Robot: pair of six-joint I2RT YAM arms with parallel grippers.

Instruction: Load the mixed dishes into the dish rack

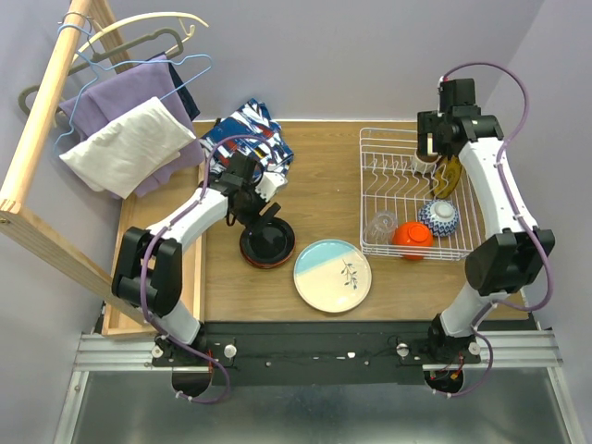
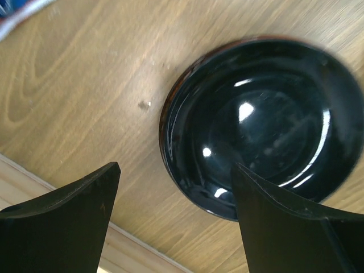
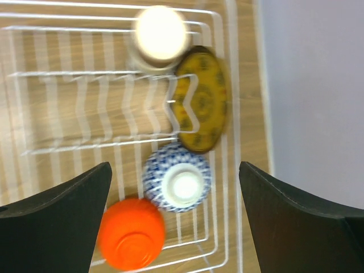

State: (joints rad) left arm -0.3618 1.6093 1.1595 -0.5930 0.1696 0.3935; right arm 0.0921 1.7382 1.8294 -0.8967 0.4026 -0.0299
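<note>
Hovering spread over the dark glossy bowl (image 2: 256,114), the left hand (image 2: 175,170) risked slipping off its slick rim; the right hand (image 3: 175,168) gaped above the dish rack (image 1: 407,176).

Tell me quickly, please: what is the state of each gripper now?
Left gripper: open, holding nothing.
Right gripper: open, holding nothing.

Upper left, hangers (image 1: 129,44) cluster beside a wooden rail (image 1: 37,129), with a purple cloth (image 1: 116,97) and a white cloth (image 1: 125,148) draped below. A patterned cloth (image 1: 252,129), perhaps crumpled shorts, lies upper centre on the bench (image 1: 324,194).
</note>
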